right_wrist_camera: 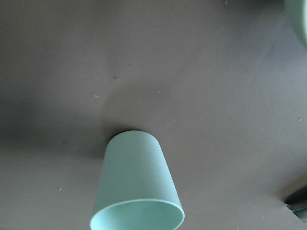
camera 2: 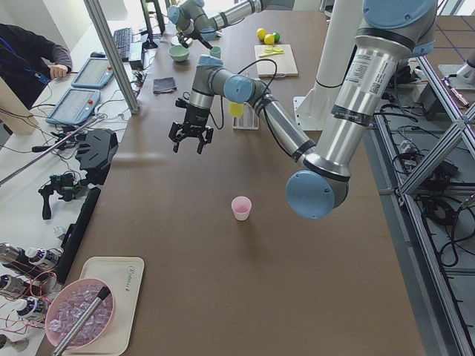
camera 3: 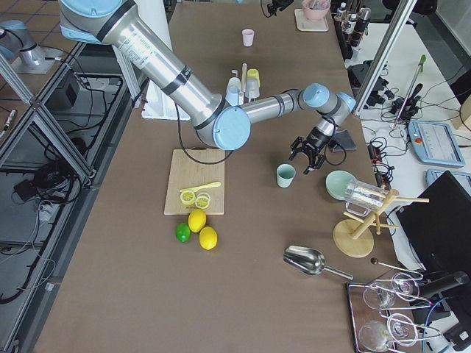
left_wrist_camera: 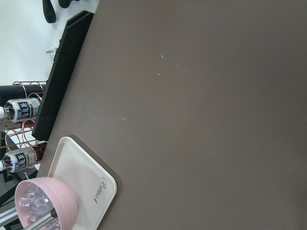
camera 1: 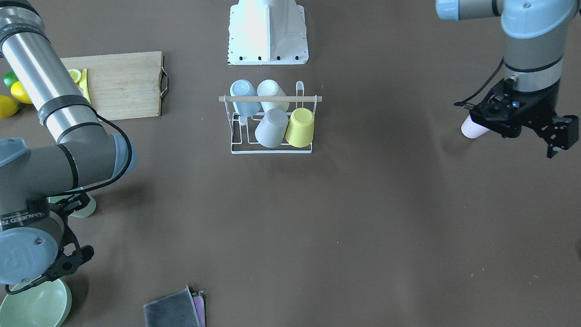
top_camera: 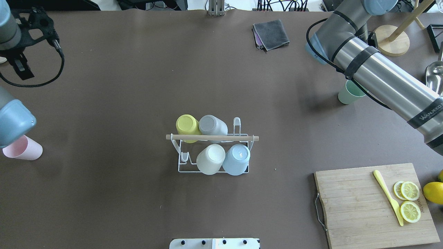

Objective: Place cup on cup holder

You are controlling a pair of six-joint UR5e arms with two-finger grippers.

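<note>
Four upturned cups [camera 1: 272, 128] on cup holder [camera 1: 308, 98], pink cup [camera 1: 472, 128] far right

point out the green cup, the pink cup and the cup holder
green cup [right_wrist_camera: 136, 182], right wrist view, side wall
pink cup [top_camera: 27, 150], overhead view, side wall
cup holder [camera 1: 270, 98], front-facing view, wooden rod

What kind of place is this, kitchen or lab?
Likely a robotics lab staged as a kitchen: an operator at tablets beside the table, with the rack and board as props.
</note>
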